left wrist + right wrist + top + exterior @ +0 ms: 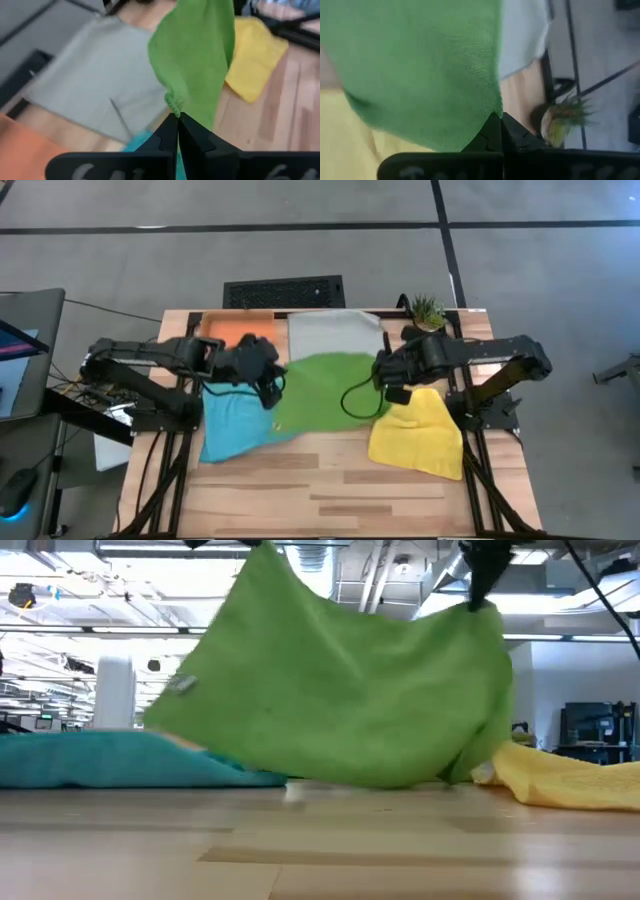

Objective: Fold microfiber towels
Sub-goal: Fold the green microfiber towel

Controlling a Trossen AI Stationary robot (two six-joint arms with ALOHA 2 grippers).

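The lime green towel (325,392) hangs between my two grippers above the table's middle; in the low view (350,690) it sags like a curtain, its lower edge near the tabletop. My left gripper (268,385) and right gripper (385,375) are each shut on an upper corner. The sky blue towel (235,425) lies crumpled at the left, the yellow towel (420,435) at the right, and the pale grey towel (335,335) lies flat at the far side. My left gripper pinches a corner of the green towel (174,104) between its two fingers. The cloth hangs away below, lifted, slack between the arms. My right gripper pinches another corner of the green towel (496,107) between its shut fingers. The cloth hangs down from it, and its lower edge is near the table.
An orange towel (235,330) sits at the far left under my left arm. A small potted plant (427,310) stands at the far right corner. A black keyboard-like grille (285,290) lies beyond the table. Bare wood (330,490) lies along the near edge.
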